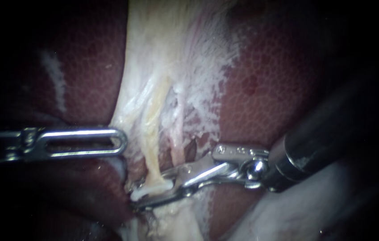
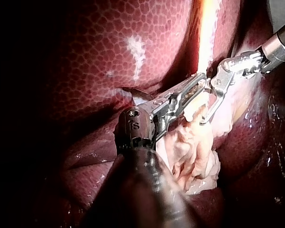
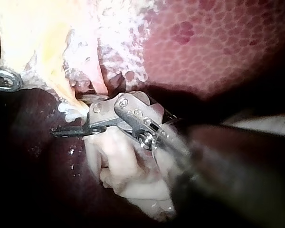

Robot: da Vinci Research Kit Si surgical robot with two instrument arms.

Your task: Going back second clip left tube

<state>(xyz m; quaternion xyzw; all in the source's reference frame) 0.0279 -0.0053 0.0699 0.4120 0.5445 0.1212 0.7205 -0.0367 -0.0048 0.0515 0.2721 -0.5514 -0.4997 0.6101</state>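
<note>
A thin yellowish tube [image 1: 153,156] runs down from the pale gallbladder tissue [image 1: 162,58] between the liver lobes. A white clip [image 1: 147,192] sits across its lower end and also shows in the wrist views [image 2: 190,114] [image 3: 69,111]. My right instrument [image 1: 171,189] comes in from the right. Its jaws stand open, one above the clip and one just beneath it. My left instrument [image 1: 122,143], with a slotted jaw, lies flat left of the tube, its jaws shut on the edge of the pale tissue [image 1: 120,120]. The left wrist view shows its jaws [image 2: 199,83] together.
Dark red liver [image 1: 278,89] lies on both sides of the pale band, with a white streak [image 1: 55,80] on the left lobe. A lump of loose pale tissue [image 2: 194,152] hangs below the clip. A reddish strand [image 1: 178,147] runs right of the tube.
</note>
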